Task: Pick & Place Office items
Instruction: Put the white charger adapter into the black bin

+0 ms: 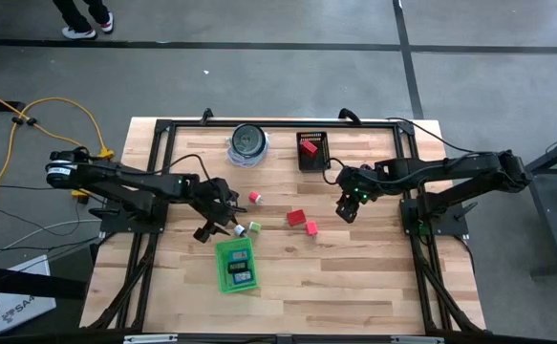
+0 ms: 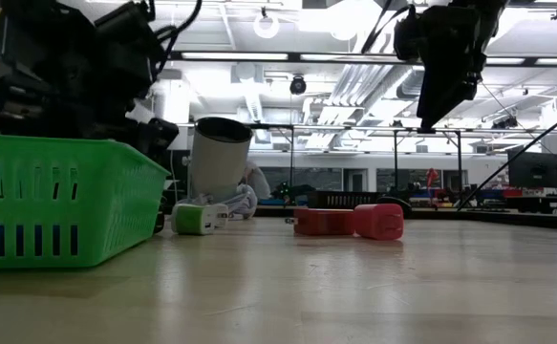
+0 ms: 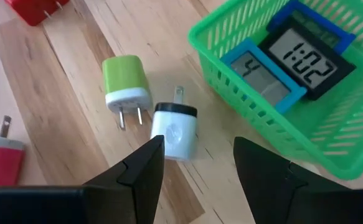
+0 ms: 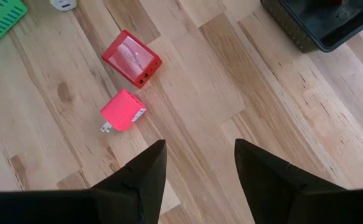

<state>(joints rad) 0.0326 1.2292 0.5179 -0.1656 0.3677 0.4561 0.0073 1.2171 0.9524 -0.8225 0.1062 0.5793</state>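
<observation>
Left gripper: fingers apart, empty, hovering over the white plug adapter, which lies on the table just beside the green basket. A green plug adapter lies close against the white one; two blue-framed clocks already sit in the basket. Right gripper: fingers apart, empty, above bare wood near the pink plug and red block. Risks, as judged: a finger may catch the basket wall or nudge the green adapter on descent; the white adapter's prongs could snag the basket's mesh on release.
</observation>
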